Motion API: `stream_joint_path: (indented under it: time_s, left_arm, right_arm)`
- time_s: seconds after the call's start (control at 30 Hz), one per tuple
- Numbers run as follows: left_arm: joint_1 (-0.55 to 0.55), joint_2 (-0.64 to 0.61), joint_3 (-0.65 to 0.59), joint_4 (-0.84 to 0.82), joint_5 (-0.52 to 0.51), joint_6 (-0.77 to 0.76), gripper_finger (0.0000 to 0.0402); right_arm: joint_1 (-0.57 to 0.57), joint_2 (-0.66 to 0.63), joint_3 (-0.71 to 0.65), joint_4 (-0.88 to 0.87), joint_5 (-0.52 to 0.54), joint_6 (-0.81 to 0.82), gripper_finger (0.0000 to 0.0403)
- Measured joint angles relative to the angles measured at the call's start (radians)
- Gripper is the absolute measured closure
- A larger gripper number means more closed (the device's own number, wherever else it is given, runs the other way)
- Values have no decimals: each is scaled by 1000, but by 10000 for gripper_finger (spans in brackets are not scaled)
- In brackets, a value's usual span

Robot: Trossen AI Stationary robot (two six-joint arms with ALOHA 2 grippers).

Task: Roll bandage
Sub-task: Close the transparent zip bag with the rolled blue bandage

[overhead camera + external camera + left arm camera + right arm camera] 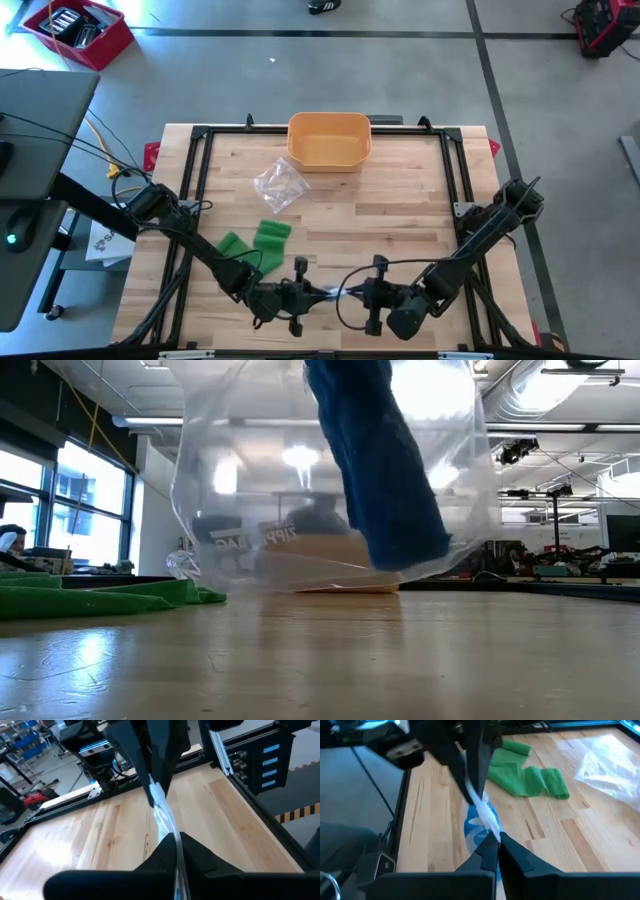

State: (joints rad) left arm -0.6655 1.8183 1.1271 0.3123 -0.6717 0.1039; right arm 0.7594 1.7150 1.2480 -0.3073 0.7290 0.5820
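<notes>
Both pincers meet at about 6 o'clock on the tabletop (400,200), near its front edge, and each is clenched on the same thin, clear plastic bag. My left pincer (318,292) has its fingers pressed flat on one end of the bag (167,822); the right pincer (350,292) pinches the other end, and the film is stretched taut between the two tips. Through the right wrist camera I see something blue (479,822) inside the bag, hanging just below the pinch; the low camera shows the same blue roll (385,470) inside clear film printed with lettering. I take that to be the bandage, still packed.

I judge the step in hand to be the opening of the package, not the rolling itself, so the task is at an early stage. For the next move I would pull the two pincers gently apart, or peel one side away, to split the seal. The film is slippery and thin, so I would keep both grips firm and pull slowly, or one tip may slide off.

Green bandage strips (258,240) lie loose at about 9 o'clock from the pincers. A second crumpled clear bag (280,185) lies toward 11 o'clock, and a yellow tub (330,150) stands at 12 o'clock, well apart.
</notes>
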Motion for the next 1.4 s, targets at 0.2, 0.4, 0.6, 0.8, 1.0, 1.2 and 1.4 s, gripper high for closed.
stream_joint_path:
  time_s: [0.2,0.4,0.6,0.8,1.0,1.2,1.4]
  left_arm:
    - [-3,-1,1,-44,-4,-56,399]
    - [-3,-1,1,-79,-1,-88,400]
    - [-3,-1,1,-78,-1,-99,401]
    - [-1,-1,1,-75,6,-104,401]
    - [-1,-1,0,-77,6,-111,401]
    - [-1,-1,0,-80,8,-112,402]
    - [-1,-1,0,-76,8,-120,401]
  right_arm:
    - [9,-2,0,-10,9,-41,395]
    - [9,-7,0,-7,15,-71,327]
    - [5,-1,0,56,-3,-176,295]
    - [-4,2,0,103,-32,-248,331]
    - [-15,2,0,102,-32,-251,397]
    - [-35,20,0,114,-66,-245,375]
    - [-51,58,0,191,-100,-279,368]
